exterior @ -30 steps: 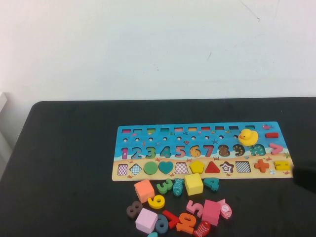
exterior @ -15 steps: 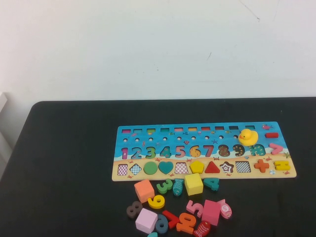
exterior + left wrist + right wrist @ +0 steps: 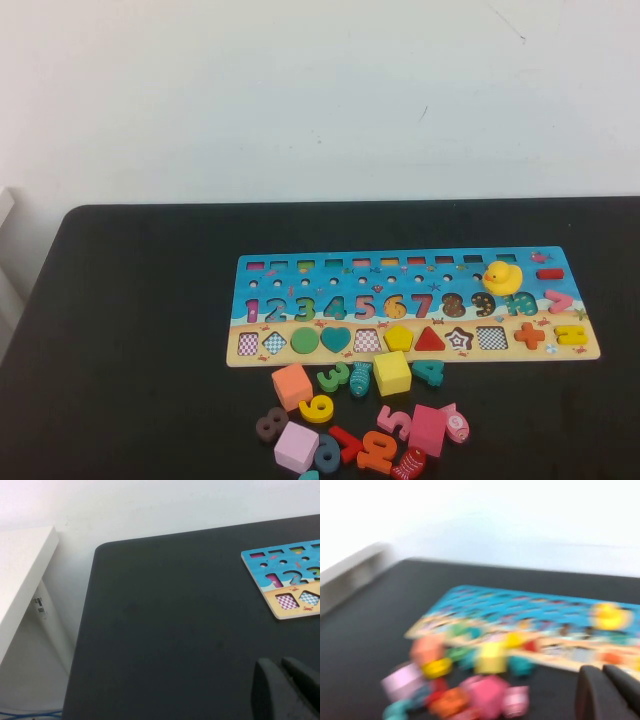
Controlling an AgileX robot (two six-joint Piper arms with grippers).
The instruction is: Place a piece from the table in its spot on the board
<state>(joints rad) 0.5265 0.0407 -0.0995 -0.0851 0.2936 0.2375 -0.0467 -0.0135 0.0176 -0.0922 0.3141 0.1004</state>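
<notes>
The yellow pentagon piece [image 3: 398, 338] lies flat in its place in the sandy strip of the board [image 3: 420, 270], between a checkered square and a red triangle. It covers the cut-out's floor. The board lies on the black table [image 3: 130, 330]. Neither gripper shows in the high view. In the left wrist view my left gripper [image 3: 278, 664] is shut and empty over bare table, off the board's [image 3: 280, 560] left end. In the blurred right wrist view my right gripper [image 3: 600, 670] is shut and empty, near the board's [image 3: 520, 605] front edge.
A yellow rubber duck [image 3: 502, 277] sits on the board's right part. Loose pieces crowd the table in front of the board: an orange cube [image 3: 292, 385], a yellow cube [image 3: 392, 372], a pink cube [image 3: 427, 430], a lilac cube [image 3: 296, 446] and several numerals. A white shelf [image 3: 20, 580] stands beside the table's left edge.
A dark shape, my right arm, was at the high view's right edge beside the board's end one second ago; it has withdrawn out of that view. The pieces have not moved.
</notes>
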